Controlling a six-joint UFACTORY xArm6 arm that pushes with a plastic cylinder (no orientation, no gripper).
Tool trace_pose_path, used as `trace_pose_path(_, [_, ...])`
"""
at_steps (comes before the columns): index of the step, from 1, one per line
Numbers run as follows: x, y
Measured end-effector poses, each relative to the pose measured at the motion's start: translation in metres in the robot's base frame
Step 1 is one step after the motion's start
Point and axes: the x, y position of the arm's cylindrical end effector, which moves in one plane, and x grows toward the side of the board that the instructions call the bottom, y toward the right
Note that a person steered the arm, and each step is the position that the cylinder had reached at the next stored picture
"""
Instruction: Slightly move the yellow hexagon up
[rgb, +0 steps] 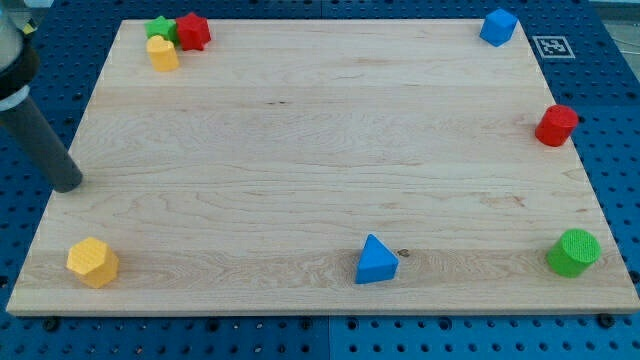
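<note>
The yellow hexagon (93, 262) lies near the bottom left corner of the wooden board (320, 150). My tip (68, 185) rests at the board's left edge, above the yellow hexagon and a little to its left, clearly apart from it. The dark rod rises from the tip toward the view's top left.
A green star (158, 27), a red block (192, 31) and a yellow block (162, 53) cluster at the top left. A blue block (498, 27) sits top right, a red cylinder (556, 125) at the right edge, a green cylinder (574, 252) bottom right, a blue triangle (376, 260) bottom centre.
</note>
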Motion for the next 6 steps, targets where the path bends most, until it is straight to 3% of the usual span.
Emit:
trace_pose_path(1, [0.0,-0.011])
trace_pose_path(4, [0.109,-0.009])
trace_pose_path(6, [0.133,0.04])
